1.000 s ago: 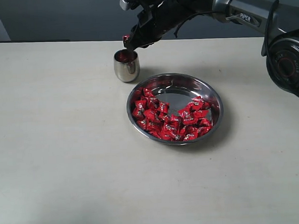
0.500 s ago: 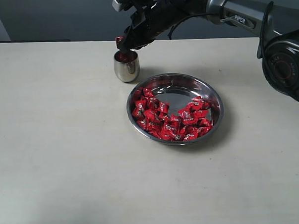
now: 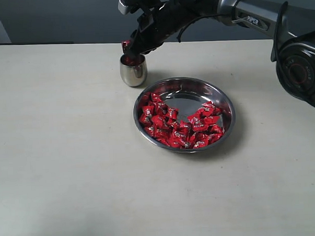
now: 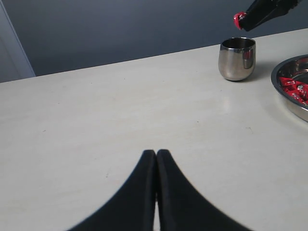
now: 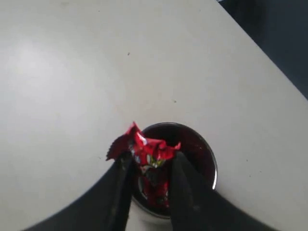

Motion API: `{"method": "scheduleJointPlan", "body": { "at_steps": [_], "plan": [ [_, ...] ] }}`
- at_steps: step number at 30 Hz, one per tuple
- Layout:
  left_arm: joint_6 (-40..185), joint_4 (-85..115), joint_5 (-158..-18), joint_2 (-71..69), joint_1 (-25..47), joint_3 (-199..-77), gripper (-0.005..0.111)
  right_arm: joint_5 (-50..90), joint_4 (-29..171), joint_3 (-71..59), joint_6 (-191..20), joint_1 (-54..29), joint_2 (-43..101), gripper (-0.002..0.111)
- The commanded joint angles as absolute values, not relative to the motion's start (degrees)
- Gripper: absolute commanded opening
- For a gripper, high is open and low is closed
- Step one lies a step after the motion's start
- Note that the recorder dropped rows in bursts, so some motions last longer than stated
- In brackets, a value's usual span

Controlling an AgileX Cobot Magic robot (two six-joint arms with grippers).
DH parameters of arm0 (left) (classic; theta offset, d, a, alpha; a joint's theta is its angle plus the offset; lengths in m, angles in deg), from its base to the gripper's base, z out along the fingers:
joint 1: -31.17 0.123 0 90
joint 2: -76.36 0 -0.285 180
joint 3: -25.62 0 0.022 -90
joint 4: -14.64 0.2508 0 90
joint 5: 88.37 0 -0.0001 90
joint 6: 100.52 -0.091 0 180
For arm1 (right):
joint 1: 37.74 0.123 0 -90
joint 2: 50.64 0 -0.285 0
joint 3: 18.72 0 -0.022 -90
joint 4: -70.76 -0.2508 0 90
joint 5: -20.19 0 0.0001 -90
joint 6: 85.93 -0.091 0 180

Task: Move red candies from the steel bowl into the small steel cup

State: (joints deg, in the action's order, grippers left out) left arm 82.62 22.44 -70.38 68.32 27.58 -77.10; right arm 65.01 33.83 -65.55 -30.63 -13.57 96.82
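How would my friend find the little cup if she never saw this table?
Find the wide steel bowl of red candies in the middle of the table. Just past its rim, under the right gripper holding a red candy, stands the small steel cup: narrow and egg-shaped, not wide and flat.

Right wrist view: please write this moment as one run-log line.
right end effector: holding candy, above cup | left end effector: shut

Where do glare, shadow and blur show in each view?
Exterior view: sharp, glare in the steel bowl, soft shadow beside it. Left wrist view: bright reflections on the small steel cup. Right wrist view: soft focus, red candy and right gripper blurred.
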Motion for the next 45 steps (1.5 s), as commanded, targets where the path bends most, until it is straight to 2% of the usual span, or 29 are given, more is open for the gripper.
{"method": "scheduleJointPlan", "body": {
  "at_steps": [1, 4, 14, 34, 36, 38, 45],
  "plan": [
    [82.94, 22.42, -70.69, 68.57, 26.98, -77.16, 0.0, 65.58, 35.92, -65.8, -30.13, -13.68, 96.69, 0.034],
    [82.94, 22.42, -70.69, 68.57, 26.98, -77.16, 0.0, 65.44, 35.71, -65.8, -30.13, -13.68, 96.69, 0.035],
    [82.94, 22.42, -70.69, 68.57, 26.98, -77.16, 0.0, 63.91, 36.01, -65.8, -30.23, -13.68, 96.69, 0.026],
    [82.94, 22.42, -70.69, 68.57, 26.98, -77.16, 0.0, 66.89, 38.08, -65.8, -30.76, -13.78, 94.31, 0.025],
    [82.94, 22.42, -70.69, 68.57, 26.98, -77.16, 0.0, 66.39, 38.31, -65.8, -30.76, -13.78, 93.86, 0.016],
    [82.94, 22.42, -70.69, 68.57, 26.98, -77.16, 0.0, 65.98, 39.16, -65.8, -30.76, -13.78, 93.82, 0.001],
    [82.94, 22.42, -70.69, 68.57, 26.98, -77.16, 0.0, 66.1, 41.4, -65.8, -31.84, -13.78, 93.82, -0.001]
  ]
}}
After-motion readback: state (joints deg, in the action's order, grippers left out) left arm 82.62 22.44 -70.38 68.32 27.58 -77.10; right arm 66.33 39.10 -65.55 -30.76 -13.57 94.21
